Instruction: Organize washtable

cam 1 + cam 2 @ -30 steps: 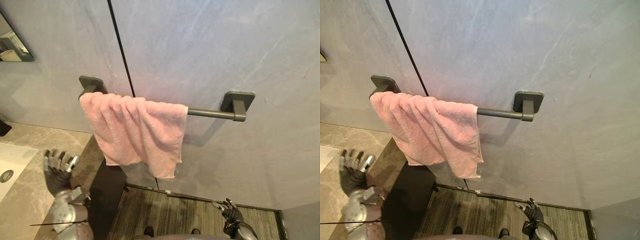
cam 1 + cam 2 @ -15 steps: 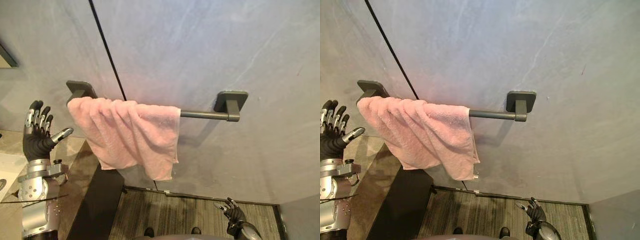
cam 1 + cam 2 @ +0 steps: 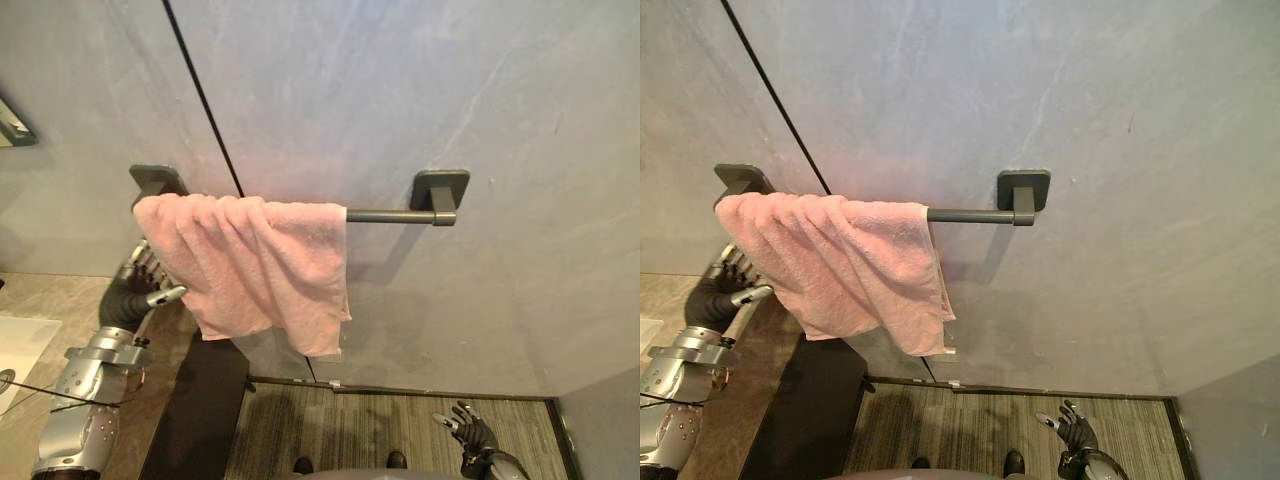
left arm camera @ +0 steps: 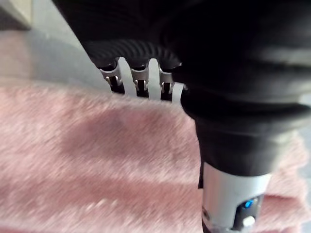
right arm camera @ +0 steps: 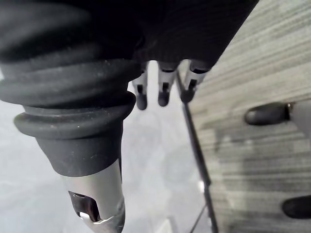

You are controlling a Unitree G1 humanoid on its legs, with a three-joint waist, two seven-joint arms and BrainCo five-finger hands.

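Left hand (image 3: 124,302) at pink towel (image 3: 255,262) left of frame, grip I can't tell; I'd pinch hem, spread along bar (image 3: 385,215).

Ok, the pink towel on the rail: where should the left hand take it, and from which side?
Probably its left hanging edge, just below the rail, coming from the left. The pink towel is bunched in thick folds by the left mount, with the left hand right beside that edge. The right hand hangs low, open, too far off.
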